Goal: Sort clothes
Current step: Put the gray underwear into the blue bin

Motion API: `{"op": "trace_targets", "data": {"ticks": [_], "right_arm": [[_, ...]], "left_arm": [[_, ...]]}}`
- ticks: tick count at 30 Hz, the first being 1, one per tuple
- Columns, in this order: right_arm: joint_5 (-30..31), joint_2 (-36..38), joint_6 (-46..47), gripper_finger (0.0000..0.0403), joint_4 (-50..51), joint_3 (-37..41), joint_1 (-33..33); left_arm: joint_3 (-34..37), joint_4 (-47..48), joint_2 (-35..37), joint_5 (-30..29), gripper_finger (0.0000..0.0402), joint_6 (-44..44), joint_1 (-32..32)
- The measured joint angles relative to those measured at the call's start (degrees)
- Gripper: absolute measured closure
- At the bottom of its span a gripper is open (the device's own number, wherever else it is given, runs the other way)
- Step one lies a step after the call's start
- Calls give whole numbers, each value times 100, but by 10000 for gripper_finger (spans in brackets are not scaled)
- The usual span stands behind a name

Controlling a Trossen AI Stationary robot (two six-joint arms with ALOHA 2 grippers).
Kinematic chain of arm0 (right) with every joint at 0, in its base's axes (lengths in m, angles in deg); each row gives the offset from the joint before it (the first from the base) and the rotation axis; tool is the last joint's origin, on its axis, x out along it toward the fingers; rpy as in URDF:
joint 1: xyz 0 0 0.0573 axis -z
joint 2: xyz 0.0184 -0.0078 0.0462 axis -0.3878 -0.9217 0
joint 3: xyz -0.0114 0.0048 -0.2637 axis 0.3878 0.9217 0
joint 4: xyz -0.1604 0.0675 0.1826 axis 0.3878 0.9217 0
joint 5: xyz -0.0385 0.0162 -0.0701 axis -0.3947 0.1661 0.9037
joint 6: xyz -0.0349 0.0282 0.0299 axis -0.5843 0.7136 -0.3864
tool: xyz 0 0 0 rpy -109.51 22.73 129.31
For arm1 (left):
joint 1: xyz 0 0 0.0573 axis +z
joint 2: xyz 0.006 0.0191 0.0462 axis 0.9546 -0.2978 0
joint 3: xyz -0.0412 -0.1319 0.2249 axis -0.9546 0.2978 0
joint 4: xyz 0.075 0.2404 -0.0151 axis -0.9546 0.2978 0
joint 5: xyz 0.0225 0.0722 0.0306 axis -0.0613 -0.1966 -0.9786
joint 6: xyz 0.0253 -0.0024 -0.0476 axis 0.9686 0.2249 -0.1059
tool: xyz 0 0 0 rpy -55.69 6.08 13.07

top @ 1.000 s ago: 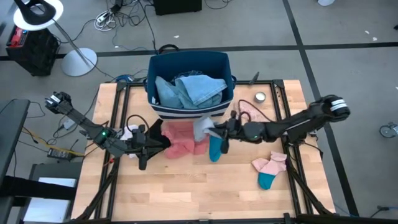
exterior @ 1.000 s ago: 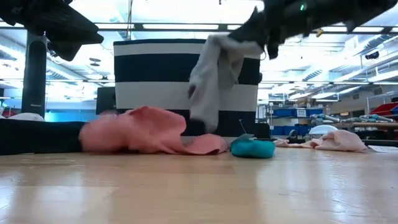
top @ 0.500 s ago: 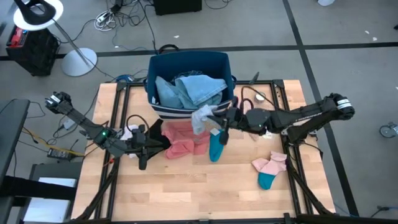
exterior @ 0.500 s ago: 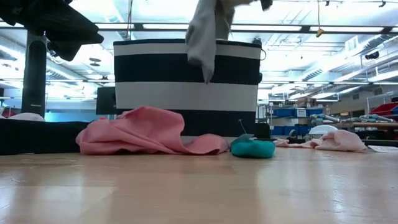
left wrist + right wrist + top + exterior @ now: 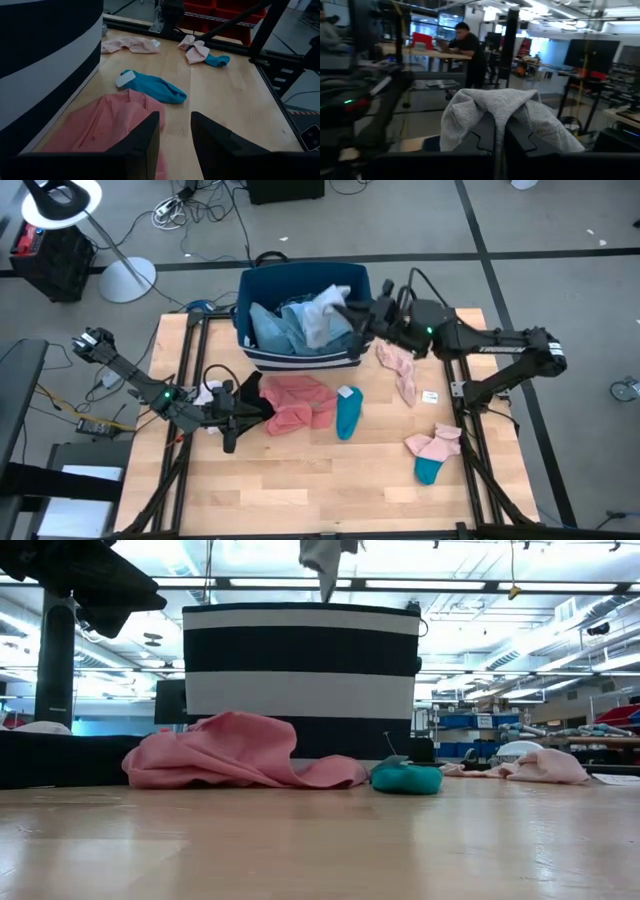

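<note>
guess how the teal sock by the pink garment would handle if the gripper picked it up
Probably floppy: the teal sock lies flat and limp on the table, like the grey garment draping from the right gripper. Likely light, being thin fabric. It should not roll or slip, though its white tag may dangle.

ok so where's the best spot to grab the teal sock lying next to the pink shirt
Probably mid-length, from straight above. The teal sock lies flat on bare wood, long and narrow, running toward and away from the bin, so jaws set across its width could pinch it. Its near-bin end sits beside the coral-pink shirt, so keep lower down.
</note>
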Motion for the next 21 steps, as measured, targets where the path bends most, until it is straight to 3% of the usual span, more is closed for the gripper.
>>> {"op": "trace_targets", "data": {"ticks": [11,21], "right_arm": [[-1003,-957,719,390,-39,-90,1148],[-1606,-2301,1563,388,-47,-85,1735]], "left_arm": [[0,26,0,2,285,0,0],[0,39,0,2,285,0,0]]}}
